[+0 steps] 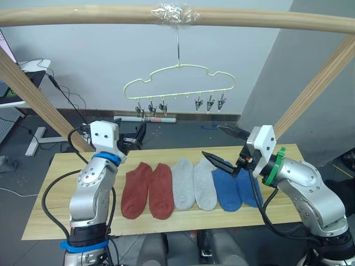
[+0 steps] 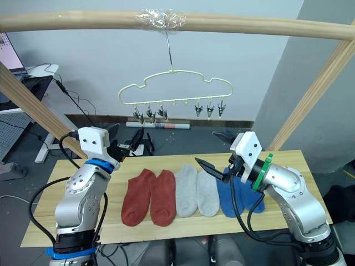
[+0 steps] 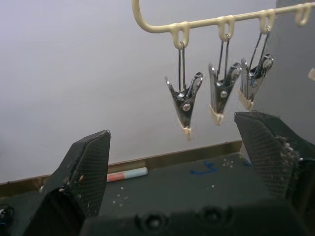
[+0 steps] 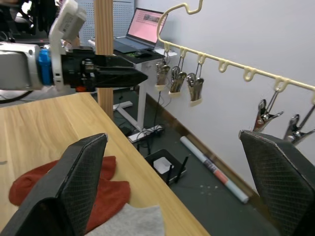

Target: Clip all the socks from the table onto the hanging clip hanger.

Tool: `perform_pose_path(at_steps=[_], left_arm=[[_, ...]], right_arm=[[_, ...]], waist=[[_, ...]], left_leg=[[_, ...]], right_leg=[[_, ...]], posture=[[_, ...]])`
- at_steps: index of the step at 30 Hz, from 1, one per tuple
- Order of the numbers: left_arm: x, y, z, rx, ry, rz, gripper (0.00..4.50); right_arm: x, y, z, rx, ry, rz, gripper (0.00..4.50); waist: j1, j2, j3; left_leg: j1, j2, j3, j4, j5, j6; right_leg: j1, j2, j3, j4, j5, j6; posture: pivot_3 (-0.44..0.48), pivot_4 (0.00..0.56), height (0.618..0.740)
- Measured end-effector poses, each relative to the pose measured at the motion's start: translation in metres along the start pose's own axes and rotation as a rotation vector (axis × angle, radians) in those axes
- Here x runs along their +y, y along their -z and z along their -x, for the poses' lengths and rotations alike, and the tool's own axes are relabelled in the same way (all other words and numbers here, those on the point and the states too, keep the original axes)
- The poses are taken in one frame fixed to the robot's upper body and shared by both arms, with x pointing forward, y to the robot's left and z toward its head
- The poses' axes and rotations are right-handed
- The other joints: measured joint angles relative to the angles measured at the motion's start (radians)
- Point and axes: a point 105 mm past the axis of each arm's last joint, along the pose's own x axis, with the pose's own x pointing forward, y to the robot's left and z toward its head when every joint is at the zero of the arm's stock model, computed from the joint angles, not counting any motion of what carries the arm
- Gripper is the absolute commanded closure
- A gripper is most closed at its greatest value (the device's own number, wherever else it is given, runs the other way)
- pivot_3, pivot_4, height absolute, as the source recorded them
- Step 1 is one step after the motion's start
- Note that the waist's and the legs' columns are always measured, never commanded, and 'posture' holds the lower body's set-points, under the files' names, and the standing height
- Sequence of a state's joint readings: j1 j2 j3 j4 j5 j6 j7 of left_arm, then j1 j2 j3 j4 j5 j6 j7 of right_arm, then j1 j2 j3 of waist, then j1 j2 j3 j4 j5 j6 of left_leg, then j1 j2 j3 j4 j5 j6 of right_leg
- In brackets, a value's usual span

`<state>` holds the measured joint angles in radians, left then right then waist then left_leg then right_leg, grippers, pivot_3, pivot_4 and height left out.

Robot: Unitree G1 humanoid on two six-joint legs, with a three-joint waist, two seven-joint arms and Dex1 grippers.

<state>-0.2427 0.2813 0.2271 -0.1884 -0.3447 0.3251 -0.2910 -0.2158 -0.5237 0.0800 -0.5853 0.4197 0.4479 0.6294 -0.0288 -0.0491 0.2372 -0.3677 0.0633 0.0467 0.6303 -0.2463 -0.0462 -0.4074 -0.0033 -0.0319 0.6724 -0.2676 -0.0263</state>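
Note:
Six socks lie side by side on the wooden table (image 1: 55, 213): two rust-red socks (image 1: 148, 189), two light grey socks (image 1: 194, 183) and two blue socks (image 1: 227, 188). The pale-yellow clip hanger (image 1: 178, 82) hangs by its hook from the top pole, and all its metal clips (image 3: 184, 103) are empty. My left gripper (image 1: 138, 136) is open above the table's far left edge, pointing roughly level toward the left clips. Over the blue socks hovers my right gripper (image 1: 224, 147), open and holding nothing.
A wooden frame surrounds the table: a horizontal top pole (image 1: 83, 15) and slanted side poles (image 1: 33, 94) (image 1: 316, 88). A desk with a laptop (image 4: 142, 29) stands at the far left. A red-and-white tube (image 1: 158, 119) lies on the floor by the wall.

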Motion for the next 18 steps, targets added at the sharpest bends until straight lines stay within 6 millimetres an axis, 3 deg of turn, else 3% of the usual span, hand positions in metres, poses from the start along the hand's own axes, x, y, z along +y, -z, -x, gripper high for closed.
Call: perform_pose_path(at_steps=[1,4,9,18], left_arm=[[0.000,-0.001,-0.001,-0.005,0.000,0.000,0.01],[0.000,0.000,-0.007,-0.010,-0.005,0.013,0.60],[-0.004,-0.008,-0.018,-0.056,-0.009,0.031,2.10],[-0.001,-0.012,-0.023,-0.105,-0.060,-0.003,2.10]], right_arm=[[0.000,0.001,0.000,0.004,-0.001,-0.003,0.00],[0.000,0.003,0.001,0.018,-0.005,-0.012,0.00],[0.000,0.002,0.003,0.024,-0.016,-0.026,0.00],[-0.001,0.000,0.003,0.027,-0.018,-0.026,0.00]], waist=[[0.000,0.000,0.006],[-0.001,0.002,0.017],[-0.002,0.002,0.021],[-0.005,0.000,0.031]], left_leg=[[0.000,0.000,0.000,0.000,0.000,0.000],[-0.003,0.000,-0.001,0.000,0.000,0.000],[-0.015,0.000,-0.003,0.002,0.000,0.000],[-0.016,0.000,-0.003,0.001,0.000,0.000]], right_leg=[[0.000,0.000,0.000,0.000,0.000,0.000],[-0.003,0.000,-0.001,0.000,0.000,0.000],[-0.013,0.000,-0.003,0.001,0.000,0.001],[-0.014,0.000,-0.004,0.001,0.000,0.001]], posture=[[-0.104,0.290,0.740],[-0.110,0.293,0.740],[-0.120,0.296,0.740],[-0.120,0.300,0.740]])
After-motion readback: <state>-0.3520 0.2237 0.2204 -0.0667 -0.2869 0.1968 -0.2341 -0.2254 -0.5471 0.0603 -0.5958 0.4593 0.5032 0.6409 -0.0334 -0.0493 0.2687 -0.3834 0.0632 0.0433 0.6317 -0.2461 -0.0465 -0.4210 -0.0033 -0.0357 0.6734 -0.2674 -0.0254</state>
